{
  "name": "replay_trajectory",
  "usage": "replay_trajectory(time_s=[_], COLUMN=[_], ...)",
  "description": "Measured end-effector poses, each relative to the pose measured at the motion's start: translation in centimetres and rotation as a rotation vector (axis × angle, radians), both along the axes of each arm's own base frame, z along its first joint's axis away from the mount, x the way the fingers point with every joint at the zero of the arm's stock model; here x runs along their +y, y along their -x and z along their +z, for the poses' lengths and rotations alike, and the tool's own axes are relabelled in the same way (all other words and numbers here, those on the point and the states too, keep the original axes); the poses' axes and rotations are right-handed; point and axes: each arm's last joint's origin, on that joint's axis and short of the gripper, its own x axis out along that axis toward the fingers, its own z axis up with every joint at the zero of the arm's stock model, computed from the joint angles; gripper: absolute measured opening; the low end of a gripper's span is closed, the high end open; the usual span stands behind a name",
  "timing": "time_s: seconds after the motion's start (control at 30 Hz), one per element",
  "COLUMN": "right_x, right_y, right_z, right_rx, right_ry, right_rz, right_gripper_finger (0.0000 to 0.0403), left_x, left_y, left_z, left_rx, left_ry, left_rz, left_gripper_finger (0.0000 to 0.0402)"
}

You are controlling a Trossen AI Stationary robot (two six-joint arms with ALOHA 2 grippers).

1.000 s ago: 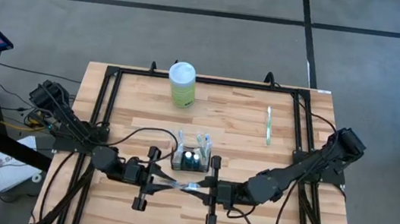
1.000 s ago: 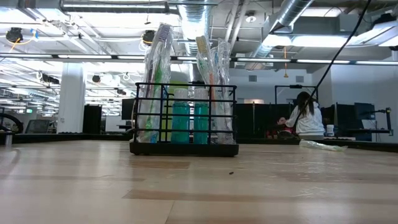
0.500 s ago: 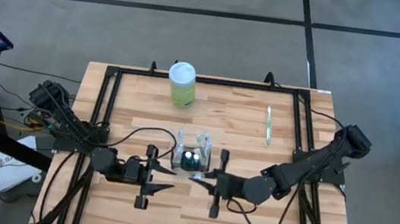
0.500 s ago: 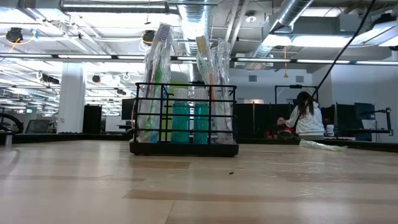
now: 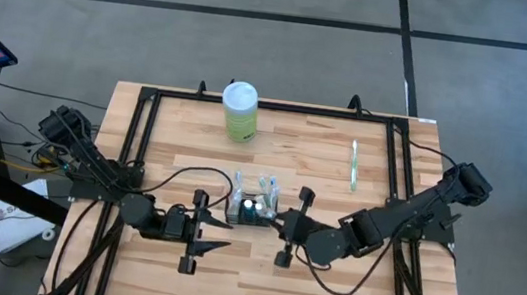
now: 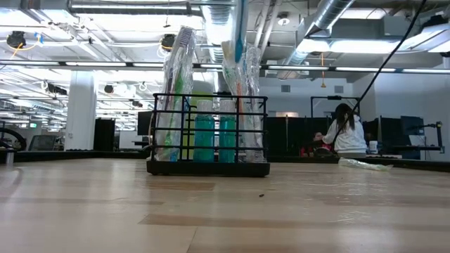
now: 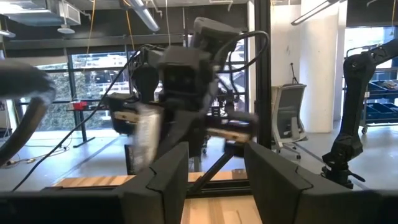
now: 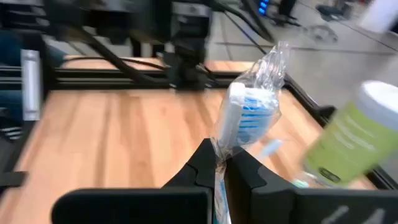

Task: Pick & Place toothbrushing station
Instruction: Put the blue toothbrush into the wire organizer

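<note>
1. At mid-table, toward the near edge in the high view: toothbrushing station [image 5: 250, 207], a small black wire-mesh caddy, standing upright on the wooden table [image 5: 321, 175] between the two grippers.
2. Just beside the caddy: right gripper [image 5: 279, 224], right at its right flank; left gripper [image 5: 216, 233] lower and to its left, a little apart, fingers spread wide with nothing between them.
3. Only in the right wrist view: right gripper [image 8: 216, 167] pinched on the neck of a clear-wrapped toothbrush [image 8: 245, 115] with a blue and white head, fingers nearly meeting around the wrapper.
4. Only in the low view: caddy [image 6: 208, 133] seen side-on, black bars and a solid base flat on the wood, two teal tubes [image 6: 214, 138] upright inside, wrapped toothbrushes [image 6: 176, 88] rising far above its rim; a blue streak crossing the top edge above it.
5. Only in the left wrist view: the left arm's own dark fingers [image 7: 168, 177] held apart, the right arm blurred beyond them.
6. At the far edge in the high view: pale green bottle with a white cap [image 5: 240, 111], well apart from the caddy; a green toothbrush [image 5: 353, 166] lying flat toward the right side.
7. Far behind the table in the low view: a seated person [image 6: 343, 133].
</note>
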Motion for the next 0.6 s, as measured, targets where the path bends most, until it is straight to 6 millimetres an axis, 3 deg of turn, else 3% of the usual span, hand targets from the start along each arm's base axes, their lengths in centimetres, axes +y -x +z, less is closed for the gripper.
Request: replay_trajectory(time_s=[0.6], right_x=[-1.3], right_y=[0.0], right_z=[-1.2], right_rx=[0.086], right_ry=[-0.034], right_rz=[-0.059], right_gripper_finger=[0.0003], left_x=[0.0], left_y=[0.0], left_z=[0.0], left_rx=[0.0], left_ry=[0.002], left_rz=[-0.002], left_gripper_finger=[0.0148])
